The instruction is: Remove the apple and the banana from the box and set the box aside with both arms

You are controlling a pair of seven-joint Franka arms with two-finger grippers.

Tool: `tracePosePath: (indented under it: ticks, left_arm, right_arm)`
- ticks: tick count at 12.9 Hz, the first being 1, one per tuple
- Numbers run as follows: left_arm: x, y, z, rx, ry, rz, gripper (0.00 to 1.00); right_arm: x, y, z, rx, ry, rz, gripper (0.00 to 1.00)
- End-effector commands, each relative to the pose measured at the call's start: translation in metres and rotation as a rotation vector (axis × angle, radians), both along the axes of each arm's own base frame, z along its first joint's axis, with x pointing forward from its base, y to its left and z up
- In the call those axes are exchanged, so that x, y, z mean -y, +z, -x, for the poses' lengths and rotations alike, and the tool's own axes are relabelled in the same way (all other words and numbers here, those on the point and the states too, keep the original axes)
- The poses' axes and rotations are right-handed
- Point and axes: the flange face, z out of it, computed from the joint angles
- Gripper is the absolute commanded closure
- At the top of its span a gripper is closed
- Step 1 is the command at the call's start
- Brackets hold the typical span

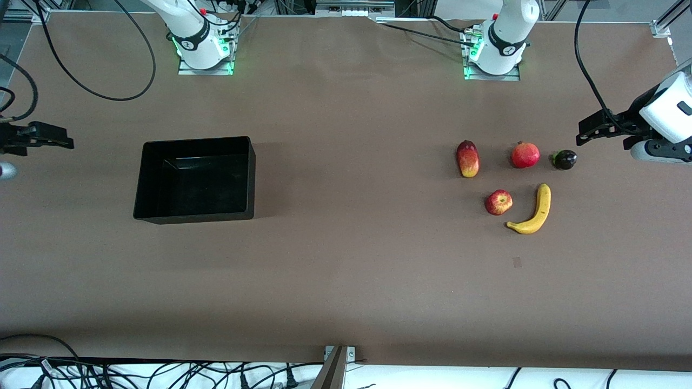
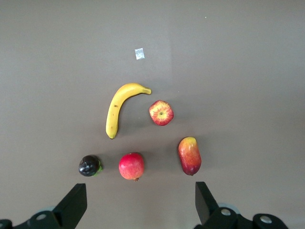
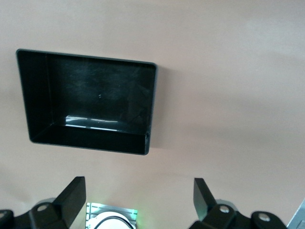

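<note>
Brown paper covered the table (image 1: 346, 281); cables trailed along the edge nearest the front camera. The box (image 1: 195, 179) was noted standing empty toward the right arm's end of the table, upright, nothing touching it. The apple (image 1: 498, 202) and the banana (image 1: 532, 211) were found lying on the bare surface toward the left arm's end, just beside each other but apart, well away from the box. Three other fruits were recorded in a row farther from the front camera: a mango (image 1: 467, 158), a pomegranate (image 1: 525, 155) and a small dark fruit (image 1: 564, 159).

The right gripper (image 1: 51, 138) was held above the table edge at the right arm's end, fingers spread wide and empty; the left gripper (image 1: 592, 127) was held over the table near the dark fruit, fingers likewise spread and empty. The left arm was judged to be waiting, the right arm to be moving.

Both fruits being out and the box apart from them, the task was judged essentially complete.

Handling — the box was judged light, stiff and glossy, hence slippery; a pinch over the thin rim of each short wall, one gripper per end, was judged best. The apple was judged firm and prone to roll; the banana would best be taken across its middle.
</note>
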Motion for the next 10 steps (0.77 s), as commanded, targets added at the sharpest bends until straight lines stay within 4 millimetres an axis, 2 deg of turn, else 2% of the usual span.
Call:
tracePosePath:
  ticks: [1,4,5,6,7,8,10]
  left_arm:
    - [0.002,0.005,-0.004,0.006,-0.001,0.006,0.0]
    - [0.002,0.005,-0.003,0.003,-0.001,0.006,0.0]
    - [0.002,0.006,-0.003,0.005,-0.001,0.006,0.0]
    - [0.004,0.006,-0.003,0.005,-0.004,0.006,0.0]
    - [0.005,0.006,-0.003,0.005,-0.007,0.006,0.0]
    - [0.006,0.008,-0.002,0.008,-0.009,0.006,0.0]
    - [0.007,0.007,-0.002,0.006,-0.01,0.008,0.0]
  right_arm:
    - [-0.019,0.019,0.002,0.037,0.033,0.014,0.0]
    - [-0.006,0.023,0.027,0.03,-0.07,0.017,0.0]
    - [-0.022,0.027,0.036,0.069,-0.047,0.052,0.0]
    - [-0.031,0.023,0.047,0.107,-0.08,0.076,0.0]
    - [-0.03,0.014,0.055,0.128,-0.135,0.082,0.0]
    - [-0.036,0.013,0.057,0.141,-0.124,0.078,0.0]
    - [-0.037,0.016,0.058,0.139,-0.119,0.071,0.0]
